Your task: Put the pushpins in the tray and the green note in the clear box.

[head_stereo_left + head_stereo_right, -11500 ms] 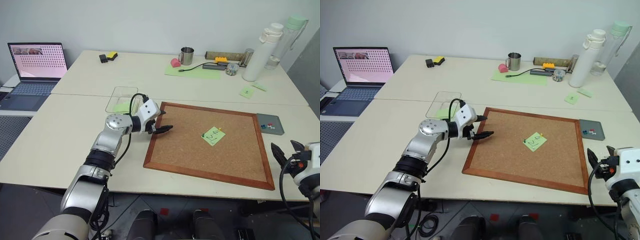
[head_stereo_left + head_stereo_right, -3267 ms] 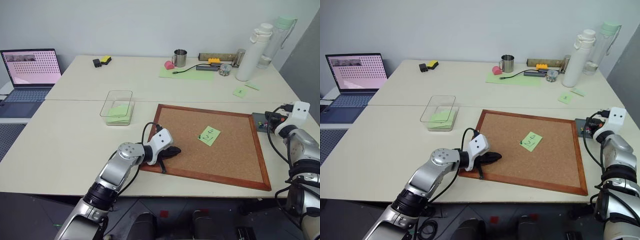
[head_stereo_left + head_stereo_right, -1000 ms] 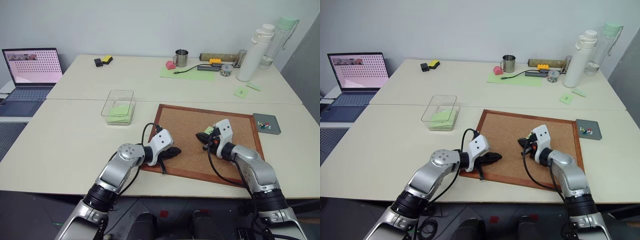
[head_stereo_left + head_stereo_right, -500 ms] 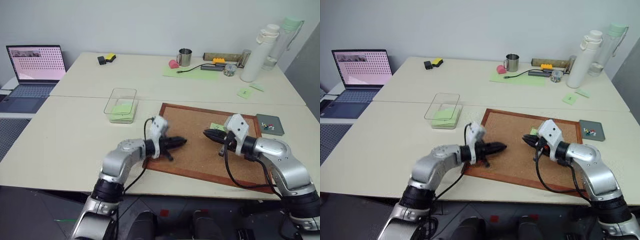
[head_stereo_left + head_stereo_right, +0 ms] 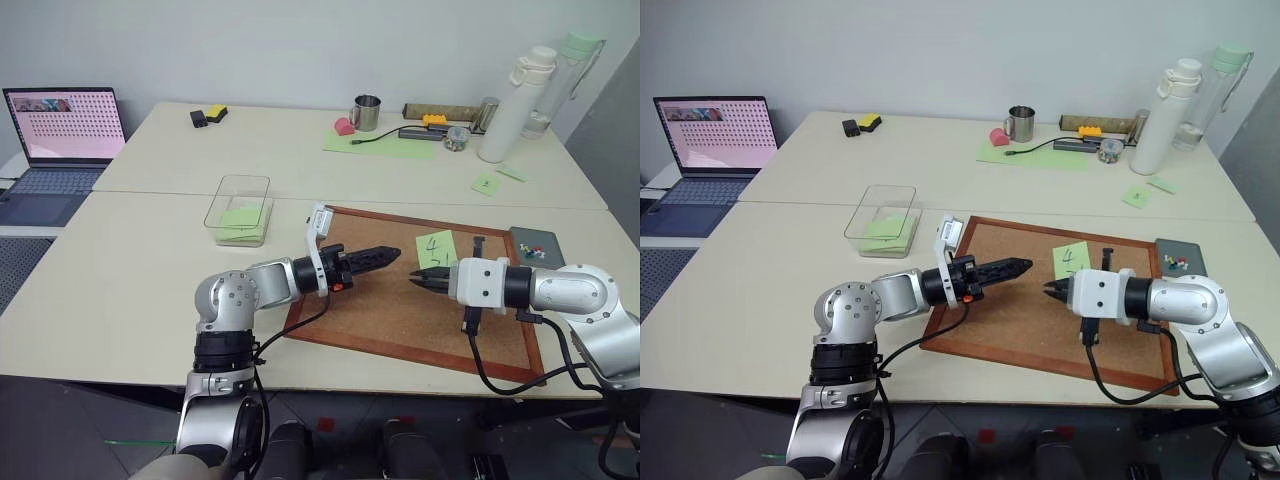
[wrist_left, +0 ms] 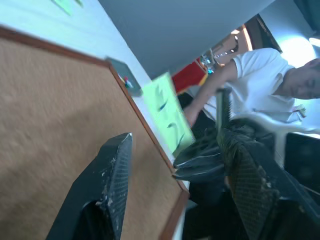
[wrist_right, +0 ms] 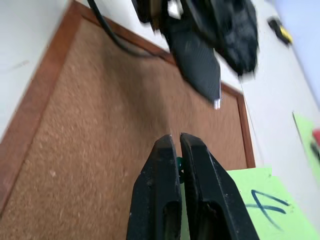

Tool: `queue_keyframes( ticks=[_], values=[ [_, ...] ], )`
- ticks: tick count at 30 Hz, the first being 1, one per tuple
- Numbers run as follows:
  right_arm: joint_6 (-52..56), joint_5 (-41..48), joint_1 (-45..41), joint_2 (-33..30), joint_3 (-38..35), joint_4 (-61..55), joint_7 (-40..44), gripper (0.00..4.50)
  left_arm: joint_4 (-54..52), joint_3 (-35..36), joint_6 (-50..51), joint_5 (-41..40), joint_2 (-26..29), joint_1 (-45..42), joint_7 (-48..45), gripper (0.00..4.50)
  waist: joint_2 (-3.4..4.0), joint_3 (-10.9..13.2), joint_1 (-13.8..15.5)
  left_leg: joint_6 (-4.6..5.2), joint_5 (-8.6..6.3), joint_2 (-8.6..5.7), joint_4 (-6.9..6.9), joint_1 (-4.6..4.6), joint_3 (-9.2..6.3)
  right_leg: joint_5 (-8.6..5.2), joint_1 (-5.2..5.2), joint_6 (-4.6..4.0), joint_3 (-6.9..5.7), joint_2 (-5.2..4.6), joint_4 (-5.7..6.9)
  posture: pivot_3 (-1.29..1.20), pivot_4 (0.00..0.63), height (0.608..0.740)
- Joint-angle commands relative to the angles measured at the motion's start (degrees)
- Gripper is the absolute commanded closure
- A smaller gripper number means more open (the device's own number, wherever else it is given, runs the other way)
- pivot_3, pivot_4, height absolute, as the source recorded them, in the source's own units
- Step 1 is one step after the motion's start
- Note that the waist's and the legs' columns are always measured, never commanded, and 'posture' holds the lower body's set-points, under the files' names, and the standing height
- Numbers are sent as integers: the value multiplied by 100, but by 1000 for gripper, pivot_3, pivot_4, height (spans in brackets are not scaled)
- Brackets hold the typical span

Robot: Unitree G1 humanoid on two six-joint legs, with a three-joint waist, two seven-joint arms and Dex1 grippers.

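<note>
Light-green and scribbled in dark ink, the green note [image 5: 436,250] stands lifted above the cork board [image 5: 390,310], pinched at its lower edge by the right claw [image 5: 416,280], whose two black fingers are pressed together around a small green pushpin [image 7: 178,162] stuck through the paper. The left claw [image 5: 392,254] points level toward it across the board from the other side, its fingers partly open with nothing between them, near the note but apart from it. The clear box [image 5: 240,208] sits on the tabletop [image 5: 130,260] just beyond the board's far left corner, with a pale green sheet lying inside it. The dark-grey tray [image 5: 538,245] lies on the tabletop just off the board's far right corner, and a few pushpins [image 5: 535,251] with blue, red and white heads rest in it. In the left wrist view a person in a white shirt [image 6: 255,85] is visible past the board.
</note>
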Motion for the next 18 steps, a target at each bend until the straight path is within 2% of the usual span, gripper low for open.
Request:
queue_keyframes(
  ticks=[1,16,17,18],
  values=[
    [-72,-27,-238,-58,11,-305,149,4500,-165,58,172,-362,-89,-44,44,1682,-1,0,8,0,0,0,0,0,-1,0,0,-1,-1,0,0,0,150,740],
    [138,-1,-669,232,406,-714,307,4500,-271,-57,-123,-516,-344,90,212,1682,-1,0,74,-3,-1,-1,-3,-1,-2,1,-1,-5,0,-6,-2,0,150,740],
    [140,-1,-676,234,410,-718,313,4500,-288,-62,-146,-537,-332,99,169,2043,-1,0,85,-3,-1,-1,-3,-1,-2,1,-1,-5,1,-6,-2,0,150,740],
    [142,-3,-683,236,411,-719,318,4500,-299,-62,-156,-557,-318,106,147,2131,-1,0,94,-3,-1,-1,-2,-1,-1,1,-1,-5,2,-6,-3,0,150,740]
  ],
)
